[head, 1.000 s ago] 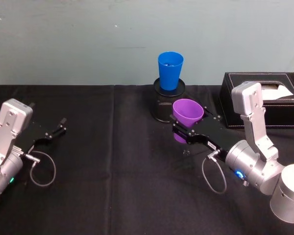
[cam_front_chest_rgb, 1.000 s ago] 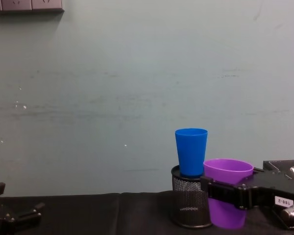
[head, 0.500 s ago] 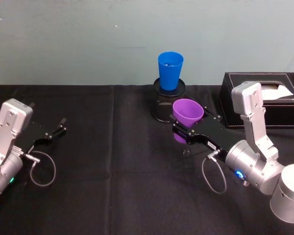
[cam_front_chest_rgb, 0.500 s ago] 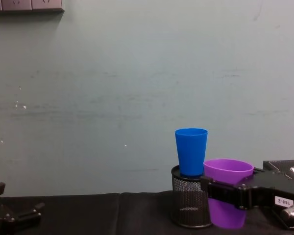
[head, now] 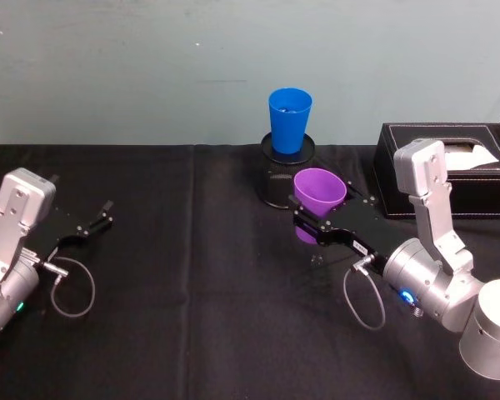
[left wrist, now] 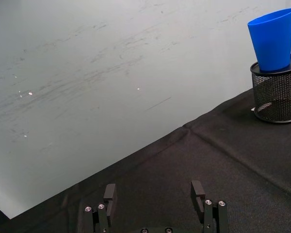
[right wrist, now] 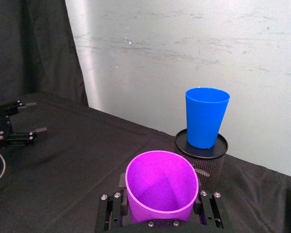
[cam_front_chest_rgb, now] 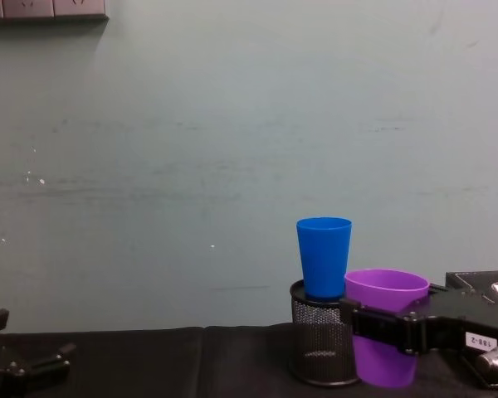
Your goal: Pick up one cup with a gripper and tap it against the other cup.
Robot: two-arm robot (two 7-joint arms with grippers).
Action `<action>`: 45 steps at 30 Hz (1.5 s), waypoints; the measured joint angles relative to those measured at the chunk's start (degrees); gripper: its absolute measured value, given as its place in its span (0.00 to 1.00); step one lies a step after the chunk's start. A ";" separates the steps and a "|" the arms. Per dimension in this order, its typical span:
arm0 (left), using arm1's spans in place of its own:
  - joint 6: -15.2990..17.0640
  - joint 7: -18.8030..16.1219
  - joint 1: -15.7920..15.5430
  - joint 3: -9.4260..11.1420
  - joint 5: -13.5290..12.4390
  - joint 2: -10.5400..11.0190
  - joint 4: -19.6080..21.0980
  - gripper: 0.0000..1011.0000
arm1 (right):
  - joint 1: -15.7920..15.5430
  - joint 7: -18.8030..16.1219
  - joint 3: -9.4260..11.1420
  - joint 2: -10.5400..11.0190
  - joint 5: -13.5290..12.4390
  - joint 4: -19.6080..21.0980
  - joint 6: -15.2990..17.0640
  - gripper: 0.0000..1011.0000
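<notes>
Right claw (head: 310, 217) gripping purple cup (head: 319, 193), upright

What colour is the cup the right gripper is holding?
Purple, plain with no pattern. The cup clamped in the right gripper shows best in the right wrist view.

Open tablecloth (head: 192, 292) spreads left of the mesh holder (head: 273, 185) bearing the blue cup (head: 289, 117); the black box (head: 483, 187) walls the right.

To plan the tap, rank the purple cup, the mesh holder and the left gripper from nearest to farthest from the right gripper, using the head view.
1. purple cup, clamped in the right gripper.
2. mesh holder, just behind it, toward the left.
3. left gripper, far off on the left side.
</notes>
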State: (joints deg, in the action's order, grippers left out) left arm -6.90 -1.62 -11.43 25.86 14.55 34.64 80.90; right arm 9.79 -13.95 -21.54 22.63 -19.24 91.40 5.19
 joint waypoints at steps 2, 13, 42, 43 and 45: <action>0.00 0.00 0.00 0.00 0.00 0.00 0.00 0.99 | 0.00 0.00 0.00 0.00 0.00 0.00 0.00 0.72; 0.00 0.00 0.00 0.00 0.00 0.00 0.00 0.99 | 0.00 0.01 0.00 0.00 0.00 0.00 0.00 0.72; 0.00 0.00 0.00 0.00 0.00 0.00 0.00 0.99 | 0.00 0.00 0.00 0.01 0.00 0.00 0.00 0.72; 0.00 0.00 0.00 0.00 0.00 0.00 0.00 0.99 | 0.00 0.00 0.00 0.00 0.00 0.00 0.00 0.72; 0.00 0.00 0.00 0.00 0.00 0.00 0.00 0.99 | 0.00 0.00 0.00 0.00 0.00 0.00 0.00 0.72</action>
State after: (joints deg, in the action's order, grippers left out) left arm -6.90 -1.62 -11.43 25.86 14.55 34.64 80.90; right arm 9.79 -13.95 -21.54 22.63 -19.24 91.40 5.19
